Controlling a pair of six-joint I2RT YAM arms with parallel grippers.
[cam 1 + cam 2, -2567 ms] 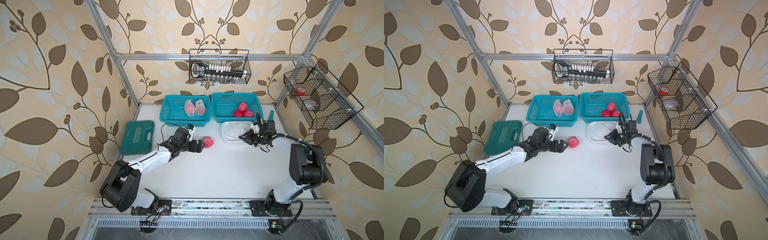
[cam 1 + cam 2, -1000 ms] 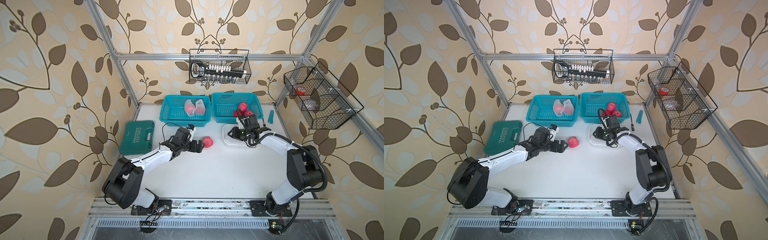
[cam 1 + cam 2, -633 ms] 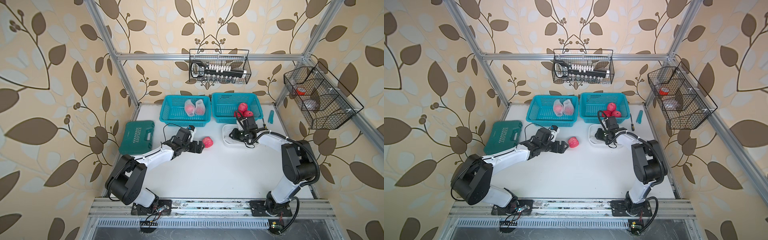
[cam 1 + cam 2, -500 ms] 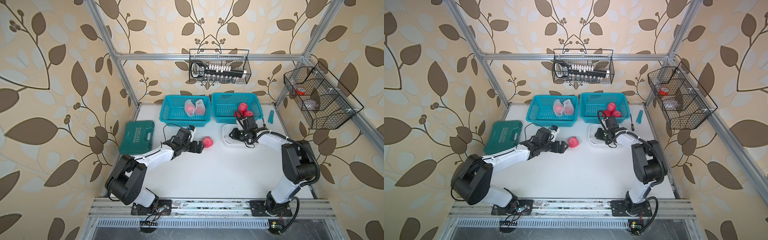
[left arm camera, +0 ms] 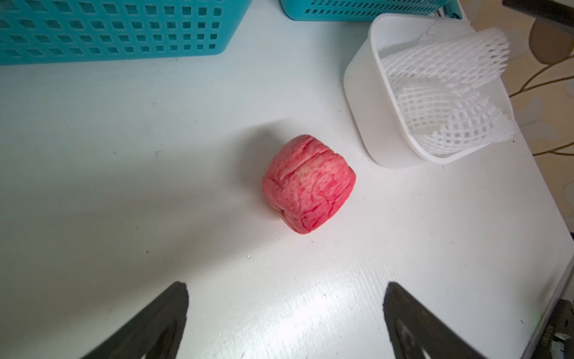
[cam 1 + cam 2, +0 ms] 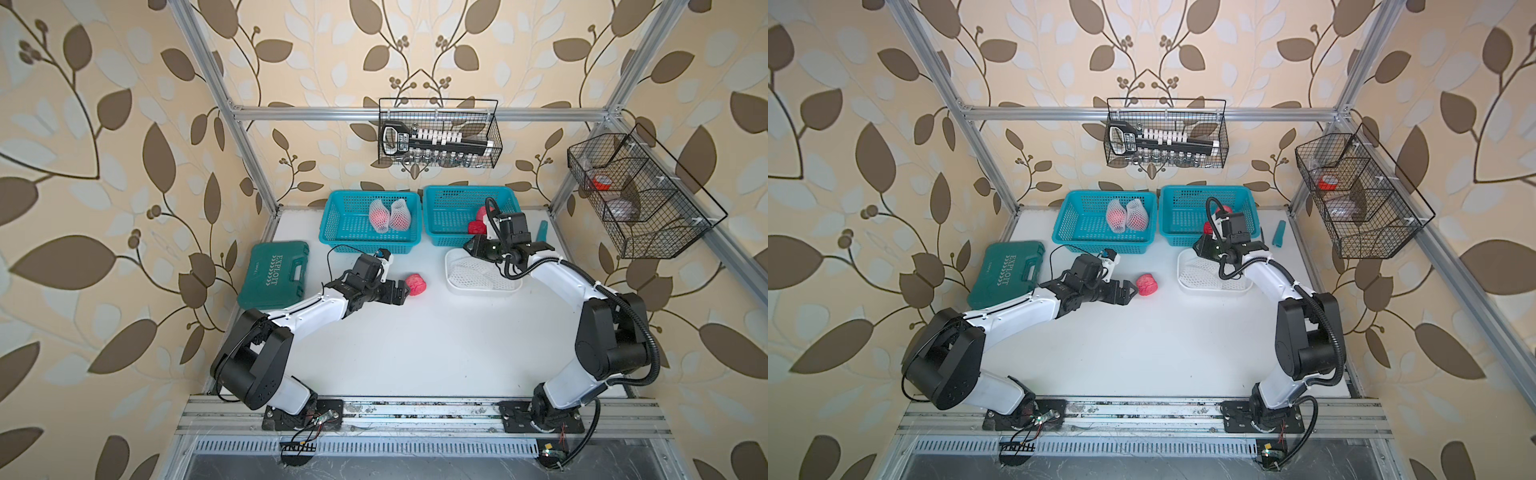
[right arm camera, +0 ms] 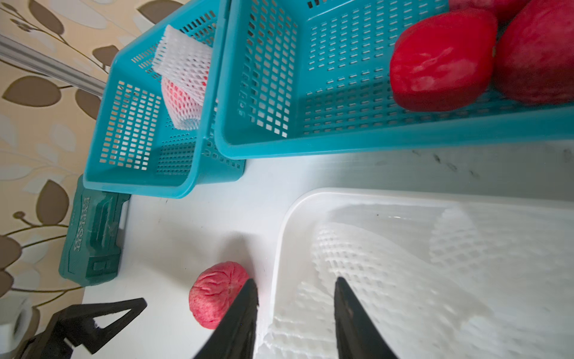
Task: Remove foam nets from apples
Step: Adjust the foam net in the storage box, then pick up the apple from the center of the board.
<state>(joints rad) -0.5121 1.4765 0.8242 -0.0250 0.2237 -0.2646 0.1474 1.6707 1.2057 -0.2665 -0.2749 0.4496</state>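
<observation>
Nearby, bare apple (image 5: 307, 183) (left end effector (image 5: 287, 287) agape).

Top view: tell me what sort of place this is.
Probably a robot test cell: an aluminium frame backed with leaf wallpaper, a left arm and a right arm mounted on a rail, and baskets of apples on a white table.
</observation>
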